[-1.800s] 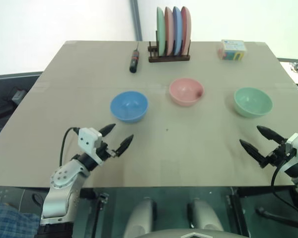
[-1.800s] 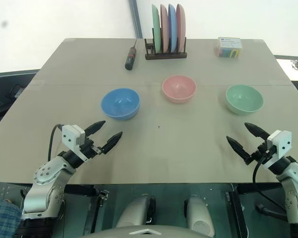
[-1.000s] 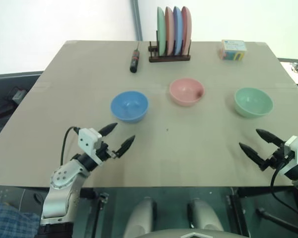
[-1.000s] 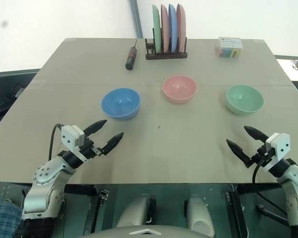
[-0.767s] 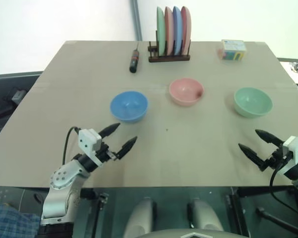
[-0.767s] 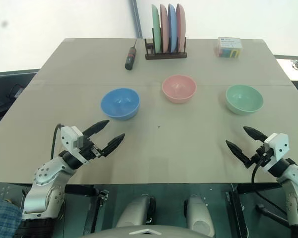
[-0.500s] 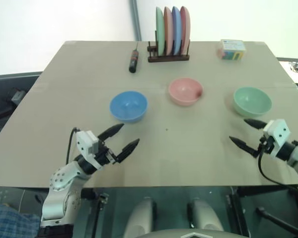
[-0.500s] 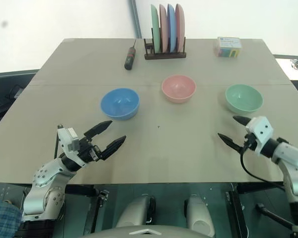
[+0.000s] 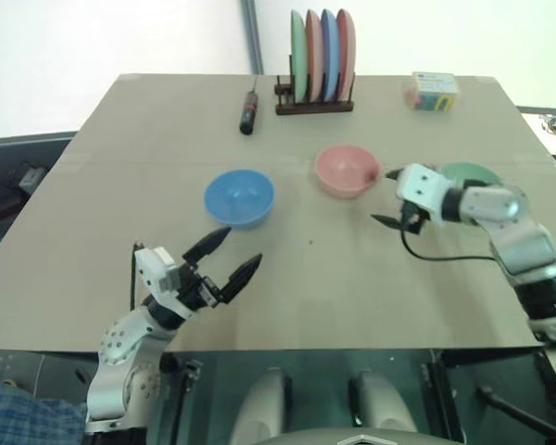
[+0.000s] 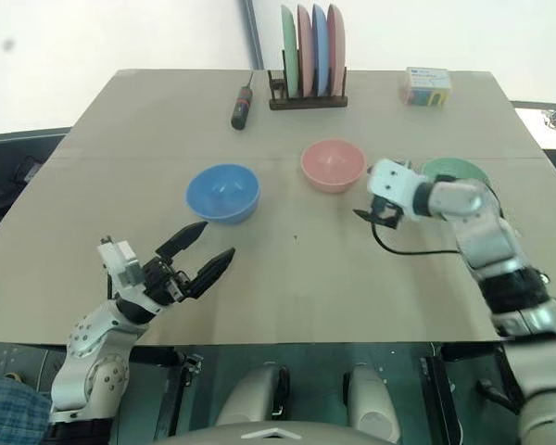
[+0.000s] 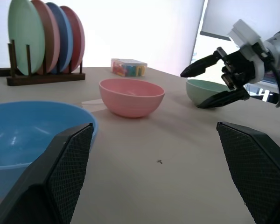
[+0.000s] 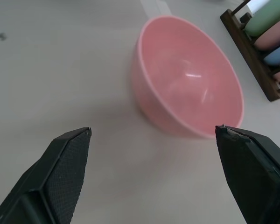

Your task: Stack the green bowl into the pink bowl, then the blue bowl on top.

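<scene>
Now the right gripper (image 9: 389,197), jaws open, has swung left between pink bowl (image 9: 347,171) and green bowl (image 9: 473,172); left gripper (image 9: 230,256) open. Bowls, including blue bowl (image 9: 239,197), empty.

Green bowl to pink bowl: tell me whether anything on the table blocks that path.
No object lies between the green bowl and the pink bowl. The right pincer, open and empty, hovers over that stretch of the table.
</scene>
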`<action>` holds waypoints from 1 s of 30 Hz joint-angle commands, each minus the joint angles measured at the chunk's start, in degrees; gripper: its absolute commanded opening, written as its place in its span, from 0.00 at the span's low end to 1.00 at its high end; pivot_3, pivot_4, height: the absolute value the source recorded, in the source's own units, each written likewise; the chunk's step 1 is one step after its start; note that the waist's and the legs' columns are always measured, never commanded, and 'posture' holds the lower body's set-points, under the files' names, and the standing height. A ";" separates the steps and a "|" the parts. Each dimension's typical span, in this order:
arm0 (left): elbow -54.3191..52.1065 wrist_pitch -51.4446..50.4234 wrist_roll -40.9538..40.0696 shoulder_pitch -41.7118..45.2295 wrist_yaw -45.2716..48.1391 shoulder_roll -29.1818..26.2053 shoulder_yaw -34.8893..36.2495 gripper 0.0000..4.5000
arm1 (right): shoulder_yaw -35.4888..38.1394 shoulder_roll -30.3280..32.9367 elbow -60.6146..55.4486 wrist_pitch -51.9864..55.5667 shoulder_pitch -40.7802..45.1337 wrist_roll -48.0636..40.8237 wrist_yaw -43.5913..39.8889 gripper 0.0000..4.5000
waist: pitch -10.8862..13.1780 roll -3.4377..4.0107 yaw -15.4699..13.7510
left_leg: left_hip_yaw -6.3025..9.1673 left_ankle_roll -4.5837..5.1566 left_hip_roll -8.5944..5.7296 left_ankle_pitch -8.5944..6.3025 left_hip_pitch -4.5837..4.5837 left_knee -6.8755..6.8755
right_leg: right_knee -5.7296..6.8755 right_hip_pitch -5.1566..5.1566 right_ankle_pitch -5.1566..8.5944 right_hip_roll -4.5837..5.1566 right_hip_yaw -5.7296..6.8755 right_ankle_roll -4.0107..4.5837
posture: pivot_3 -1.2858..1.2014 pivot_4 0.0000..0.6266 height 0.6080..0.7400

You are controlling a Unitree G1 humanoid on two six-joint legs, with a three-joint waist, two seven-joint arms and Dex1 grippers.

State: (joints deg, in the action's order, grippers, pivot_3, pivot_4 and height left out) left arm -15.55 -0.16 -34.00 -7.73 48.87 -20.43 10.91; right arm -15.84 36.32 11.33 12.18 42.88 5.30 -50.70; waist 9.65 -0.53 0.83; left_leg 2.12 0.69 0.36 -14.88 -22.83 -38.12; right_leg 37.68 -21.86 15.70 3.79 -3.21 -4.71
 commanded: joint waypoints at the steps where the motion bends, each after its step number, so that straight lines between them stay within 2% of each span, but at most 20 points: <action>1: -3.87 1.64 -0.30 -1.75 -1.18 0.78 0.41 1.00 | -2.45 -3.05 8.76 -2.64 7.66 3.09 -0.52 0.99 | 0.02 0.02 0.09 | 0.04 0.00 0.00 0.00 -0.05 0.02 | 0.00 -0.03 0.00 0.02 0.02 0.00 | 0.52 0.24 1.00; 9: -6.64 3.72 0.09 -7.90 -3.13 1.96 1.65 1.00 | -10.62 -11.13 31.19 -8.89 19.65 11.38 -2.57 0.99 | 0.03 0.02 0.41 | -0.13 -0.02 -0.09 0.01 -0.10 0.47 | -0.07 -0.32 0.00 0.15 -0.04 0.00 | 0.52 0.24 1.00; 11: -6.82 4.48 0.25 -9.23 -2.86 1.96 1.62 1.00 | -11.75 -12.47 34.84 -10.48 21.24 12.90 -2.87 0.88 | 0.04 0.03 0.62 | -0.13 -0.04 -0.10 0.02 -0.10 0.57 | -0.07 -0.38 0.00 0.15 -0.05 0.01 | 0.52 0.24 1.00; 13: -6.85 5.27 0.49 -10.05 -2.66 1.87 1.49 1.00 | -12.21 -13.38 37.40 -12.34 22.39 13.95 -2.76 0.69 | 0.04 0.04 0.90 | -0.13 -0.05 -0.10 0.03 -0.09 0.62 | -0.06 -0.39 0.01 0.16 -0.04 0.02 | 0.52 0.24 1.00; 15: -6.73 5.91 0.62 -10.49 -2.68 1.87 1.43 1.00 | -12.01 -14.23 39.00 -13.77 23.22 14.22 -2.67 0.56 | 0.04 0.04 1.15 | -0.11 -0.06 -0.11 0.03 -0.07 0.62 | -0.03 -0.39 0.01 0.15 -0.03 0.02 | 0.52 0.24 1.00; 17: -6.65 6.31 0.64 -10.75 -2.77 1.82 1.35 1.00 | -11.99 -14.53 39.42 -15.34 23.48 14.49 -3.34 0.36 | 0.04 0.04 1.32 | -0.11 -0.08 -0.13 0.04 -0.06 0.62 | 0.00 -0.39 0.01 0.15 -0.04 0.02 | 0.52 0.24 1.00; 18: -6.64 6.38 0.60 -10.85 -2.75 1.79 1.31 1.00 | -11.99 -14.52 39.14 -15.69 23.38 14.56 -3.81 0.32 | 0.05 0.04 1.41 | -0.11 -0.08 -0.13 0.04 -0.06 0.62 | 0.00 -0.39 0.01 0.15 -0.04 0.02 | 0.52 0.24 1.00; 21: -6.57 6.54 0.49 -11.03 -2.57 1.61 1.23 1.00 | -11.67 -14.26 37.51 -16.04 22.86 14.58 -5.01 0.06 | 0.06 0.07 1.57 | -0.11 -0.08 -0.14 0.05 -0.07 0.63 | 0.01 -0.42 0.01 0.15 -0.04 0.02 | 0.52 0.24 1.00; 22: -6.36 6.62 0.40 -10.97 -2.44 1.53 1.28 1.00 | -11.48 -14.08 36.71 -15.90 22.62 14.51 -5.34 0.02 | 0.06 0.07 1.57 | -0.12 -0.08 -0.14 0.05 -0.07 0.65 | 0.01 -0.43 0.01 0.15 -0.05 0.02 | 0.52 0.24 1.00; 27: -4.41 6.95 0.20 -10.33 -1.09 1.05 1.16 1.00 | -10.39 -12.20 29.55 -15.12 19.92 13.20 -7.88 0.02 | 0.08 0.10 1.51 | -0.12 -0.08 -0.13 0.05 -0.09 0.68 | 0.00 -0.46 0.01 0.15 -0.05 0.02 | 0.52 0.24 1.00; 30: -3.37 7.06 0.25 -9.55 -0.07 0.68 1.04 1.00 | -9.89 -8.33 16.27 -11.67 15.82 12.21 -12.70 0.02 | 0.08 0.10 1.45 | -0.13 -0.08 -0.13 0.05 -0.12 0.68 | -0.01 -0.48 0.01 0.16 -0.06 0.02 | 0.52 0.24 1.00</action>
State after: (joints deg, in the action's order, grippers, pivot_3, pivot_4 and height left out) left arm -18.74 5.69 -33.21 -17.63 47.85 -19.07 11.26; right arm -28.00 25.76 36.40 -1.07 59.42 18.92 -60.53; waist 9.73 -0.42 2.28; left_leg 1.99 0.61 0.23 -14.83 -22.98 -37.44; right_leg 37.67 -22.37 15.70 3.95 -3.27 -4.70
